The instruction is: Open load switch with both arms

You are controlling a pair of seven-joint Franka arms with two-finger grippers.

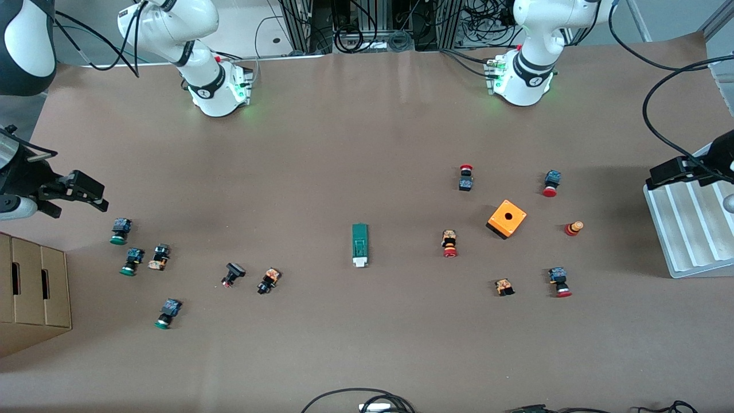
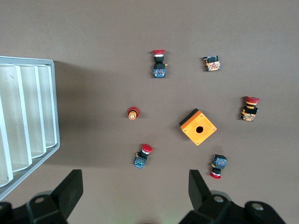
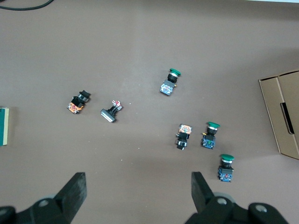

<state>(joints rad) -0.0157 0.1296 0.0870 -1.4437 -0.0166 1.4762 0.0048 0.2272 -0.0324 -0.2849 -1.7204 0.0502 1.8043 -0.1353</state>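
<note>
Front view shows the load switch [image 1: 359, 245] lying flat in the middle of the brown counter [image 1: 367, 143], with nothing touching it. Its white tab end points toward the front camera. Green-capped buttons [image 1: 120, 230] lie scattered toward the right arm's end, near a cardboard box [image 1: 31, 292]. Red-capped buttons [image 1: 449, 243] and an orange box with a hole [image 1: 507, 218] lie toward the left arm's end, beside a white ridged tray [image 1: 688, 229]. The right end effector [image 1: 86, 192] hangs over the counter near the green buttons, fingers spread wide and holding nothing. The left end effector [image 2: 135, 191] hangs over the red buttons by the tray, also spread wide and empty.
</note>
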